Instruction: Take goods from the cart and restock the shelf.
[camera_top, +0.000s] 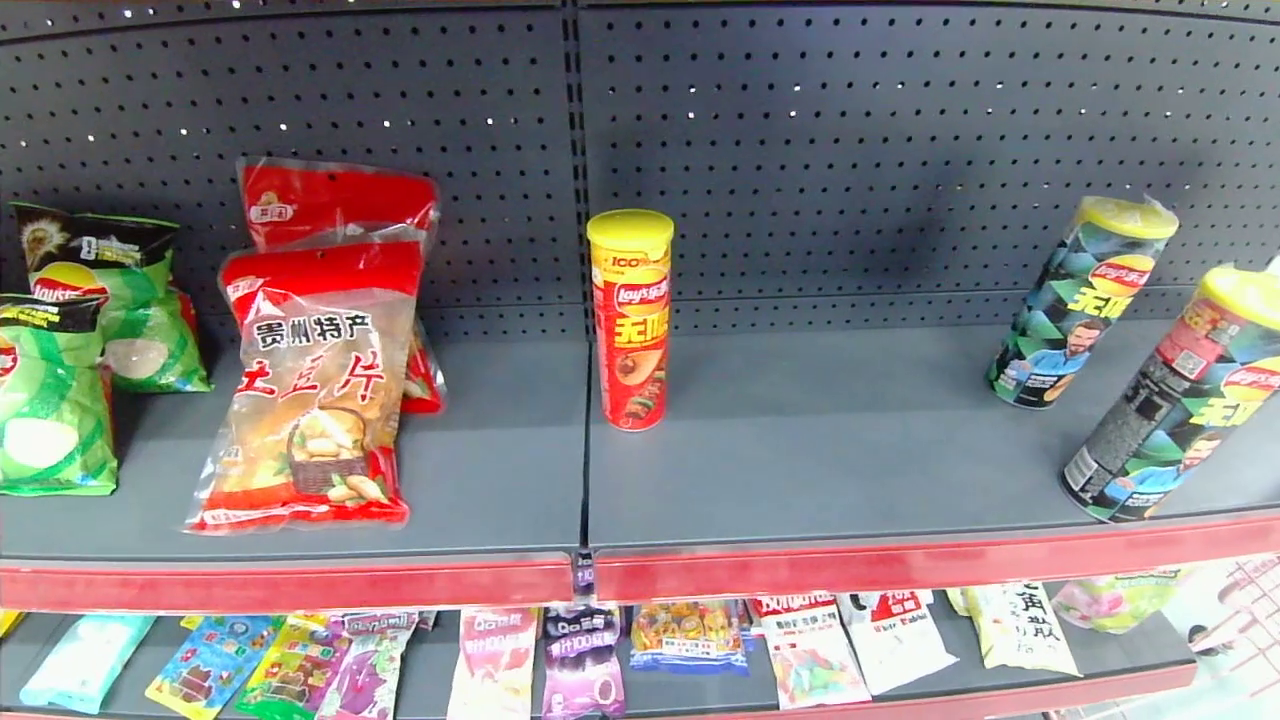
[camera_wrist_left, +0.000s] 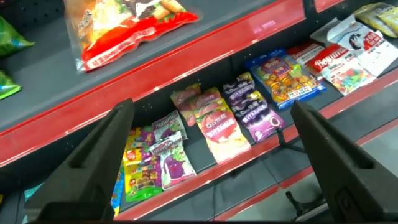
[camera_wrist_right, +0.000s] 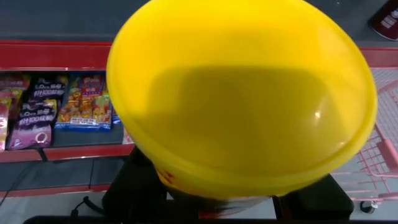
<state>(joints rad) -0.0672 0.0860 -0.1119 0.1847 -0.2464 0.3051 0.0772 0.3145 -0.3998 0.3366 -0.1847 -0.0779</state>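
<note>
We see the right gripper (camera_wrist_right: 221, 202) clamped on a tall tube-shaped snack can (camera_wrist_right: 242, 93), whose broad yellow plastic lid faces the wrist camera; under the lid's rim shows a strip of yellow label with a red mark, too cut off for us to tell its design; the can is held in front of the shelving, with the pink wire cart (camera_wrist_right: 380, 168) beyond it. The left gripper (camera_wrist_left: 211, 107) stands wide, nothing between its dark fingers (camera_wrist_left: 93, 162), before the lower shelf (camera_top: 1120, 665) and its small bright sweet bags (camera_wrist_left: 217, 121).

From the head, the grey upper shelf (camera_top: 800, 440) with a red front lip carries a red tube can (camera_top: 630, 320) with a yellow lid, upright near the middle; its label bears a round logo, bold yellow characters and a picture of skewered meat; at three o'clock of it, well apart, stand two dark green tube cans (camera_top: 1085, 300) with yellow lids, each picturing a figure in blue; at nine o'clock lean two clear-and-red potato-slice bags (camera_top: 310, 400) with black and red characters; farther toward nine o'clock sit green crisp bags (camera_top: 50, 410).
</note>
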